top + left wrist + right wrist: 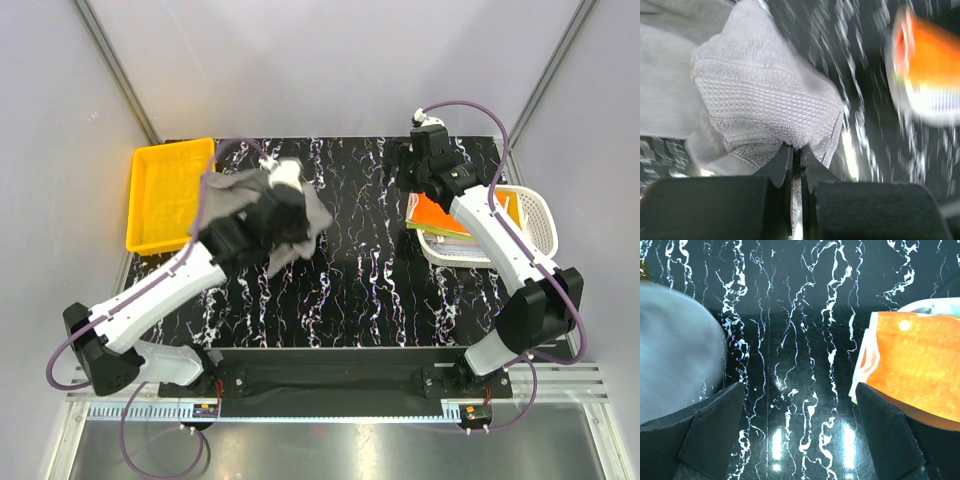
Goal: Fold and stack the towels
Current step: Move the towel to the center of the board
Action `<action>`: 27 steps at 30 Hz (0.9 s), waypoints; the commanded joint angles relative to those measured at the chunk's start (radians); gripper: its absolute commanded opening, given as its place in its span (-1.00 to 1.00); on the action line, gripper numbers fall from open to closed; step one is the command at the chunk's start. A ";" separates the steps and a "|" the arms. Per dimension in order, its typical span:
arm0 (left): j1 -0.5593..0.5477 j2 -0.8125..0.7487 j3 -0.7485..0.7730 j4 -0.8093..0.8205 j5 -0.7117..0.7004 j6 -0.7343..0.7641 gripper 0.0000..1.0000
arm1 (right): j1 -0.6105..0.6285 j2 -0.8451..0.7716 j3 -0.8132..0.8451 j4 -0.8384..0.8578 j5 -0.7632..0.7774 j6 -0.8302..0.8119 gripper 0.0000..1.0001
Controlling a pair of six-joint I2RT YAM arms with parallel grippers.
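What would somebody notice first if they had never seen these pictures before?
Probably the crumpled grey towel, pinched in the left hand and bunched up over the left part of the black marbled table. Next comes the bright orange towel lying in the white basket on the right, with the right hand open close beside it. The yellow bin sits at the far left corner.

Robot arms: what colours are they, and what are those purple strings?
Both arms have white shells with black joints: the left arm and the right arm. Thin purple cables loop beside each. The left gripper and right gripper have chunky black fingers.
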 commanded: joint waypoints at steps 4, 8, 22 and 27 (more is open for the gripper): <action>-0.172 -0.110 -0.329 0.196 0.118 -0.146 -1.00 | 0.009 0.039 0.027 -0.003 0.023 0.003 0.99; -0.267 -0.133 -0.468 0.259 0.192 -0.217 -1.00 | 0.021 0.085 0.040 0.016 -0.036 0.010 0.99; -0.405 -0.185 -0.576 0.327 0.449 -0.176 -0.98 | 0.216 0.379 0.155 0.051 -0.091 -0.093 0.99; -0.404 -0.288 -0.552 0.168 0.289 -0.227 -0.17 | 0.303 0.398 0.141 0.097 -0.054 -0.115 1.00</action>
